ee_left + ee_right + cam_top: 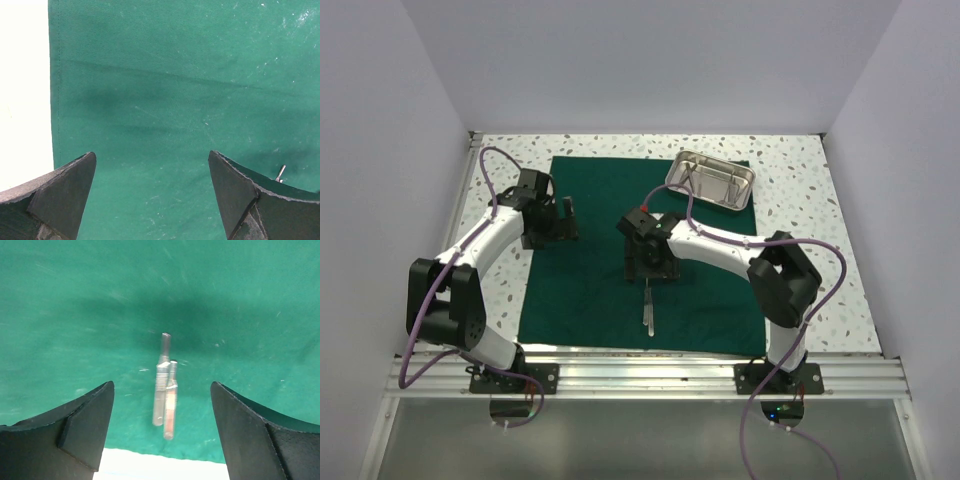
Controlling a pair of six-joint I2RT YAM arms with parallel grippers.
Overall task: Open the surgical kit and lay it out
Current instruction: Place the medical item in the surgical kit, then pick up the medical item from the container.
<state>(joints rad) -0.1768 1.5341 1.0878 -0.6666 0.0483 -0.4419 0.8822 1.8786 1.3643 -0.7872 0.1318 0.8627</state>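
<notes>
The dark green cloth (590, 300) lies spread flat on the table. The shiny steel tray (711, 180) sits on its far right corner with slim instruments inside. Two silver scalpel handles lie on the cloth near its front edge; in the right wrist view the handles (165, 395) lie between my fingers, below them. My right gripper (648, 272) is open and empty just above the handles. My left gripper (552, 228) is open and empty over the cloth's left part (160, 100). A small metal tip (280, 173) shows beside the left gripper's right finger.
The speckled white tabletop (820, 250) surrounds the cloth. White walls close in the left, back and right sides. A metal rail (650, 375) runs along the near edge by the arm bases. The cloth's left edge (51, 100) meets bare table.
</notes>
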